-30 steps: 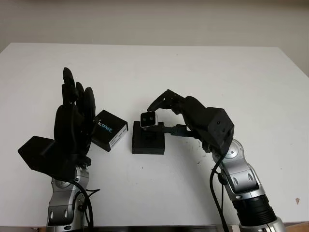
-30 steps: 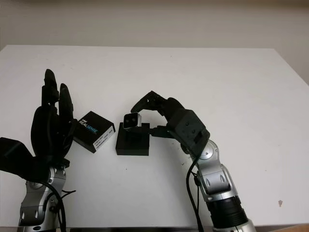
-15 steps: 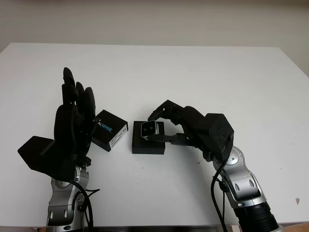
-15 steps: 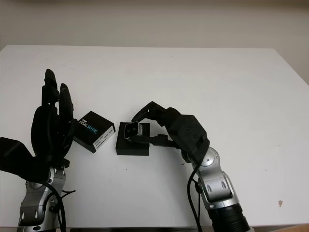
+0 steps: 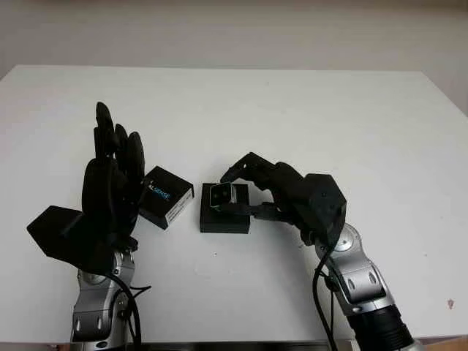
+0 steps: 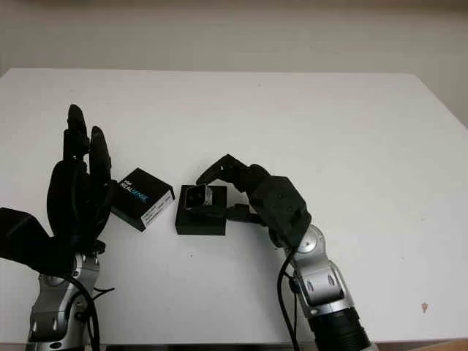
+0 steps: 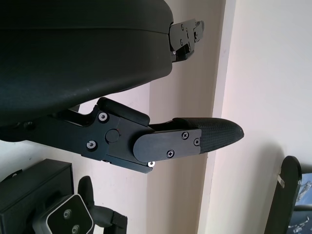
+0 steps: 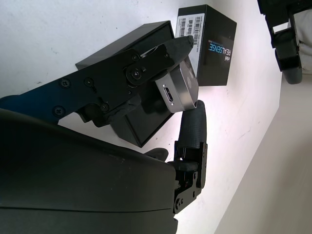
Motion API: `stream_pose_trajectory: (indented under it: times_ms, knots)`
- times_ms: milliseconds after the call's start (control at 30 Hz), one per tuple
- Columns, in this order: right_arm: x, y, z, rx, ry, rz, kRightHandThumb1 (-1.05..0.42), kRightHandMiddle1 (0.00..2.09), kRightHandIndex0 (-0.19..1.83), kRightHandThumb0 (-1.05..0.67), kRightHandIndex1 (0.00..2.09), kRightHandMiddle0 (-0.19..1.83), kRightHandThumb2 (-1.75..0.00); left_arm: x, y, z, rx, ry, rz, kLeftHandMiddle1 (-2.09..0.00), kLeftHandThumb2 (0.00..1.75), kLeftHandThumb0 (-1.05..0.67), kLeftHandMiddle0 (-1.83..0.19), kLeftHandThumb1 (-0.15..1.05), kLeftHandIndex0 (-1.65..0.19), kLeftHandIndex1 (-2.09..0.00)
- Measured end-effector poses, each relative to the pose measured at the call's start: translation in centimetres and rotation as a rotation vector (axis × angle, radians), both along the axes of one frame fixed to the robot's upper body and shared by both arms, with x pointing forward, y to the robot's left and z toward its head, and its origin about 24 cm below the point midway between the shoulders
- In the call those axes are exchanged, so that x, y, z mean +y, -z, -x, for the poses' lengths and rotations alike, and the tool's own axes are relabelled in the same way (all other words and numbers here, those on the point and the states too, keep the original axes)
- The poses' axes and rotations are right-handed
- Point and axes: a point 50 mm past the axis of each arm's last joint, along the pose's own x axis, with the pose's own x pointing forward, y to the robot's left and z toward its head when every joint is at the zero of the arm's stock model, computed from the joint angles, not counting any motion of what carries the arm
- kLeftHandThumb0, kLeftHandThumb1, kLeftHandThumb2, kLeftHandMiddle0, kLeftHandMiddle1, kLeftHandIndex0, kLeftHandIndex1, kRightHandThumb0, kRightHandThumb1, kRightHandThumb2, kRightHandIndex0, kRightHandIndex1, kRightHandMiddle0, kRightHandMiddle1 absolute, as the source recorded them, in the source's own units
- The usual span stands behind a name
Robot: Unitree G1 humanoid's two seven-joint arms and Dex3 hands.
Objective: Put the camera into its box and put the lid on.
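right hand grips camera over box | should lower level, then release | left hand open, raised near lid

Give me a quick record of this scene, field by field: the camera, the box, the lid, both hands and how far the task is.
camera: small silver camera, pinched in the right hand, low over the box
box: open black box on the white table, under the camera
lid: black RealSense-printed lid, on the table beside the box, toward the left hand
left hand: open, raised upright next to the lid
task state: camera not yet released; lid off
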Motion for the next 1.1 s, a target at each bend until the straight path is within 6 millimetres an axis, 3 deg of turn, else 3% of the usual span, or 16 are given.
stream_pose_trajectory:
  times_ms: [1100]
  knots:
    - [0.40,0.60,0.00,-0.006,-0.006,0.021,-0.96,1.71,0.12,-0.43,0.48,0.29,-0.06,0.02,0.00,0.00,0.000,0.004,-0.001,0.00,0.49,-0.70,0.19,1.05,0.19,0.00]
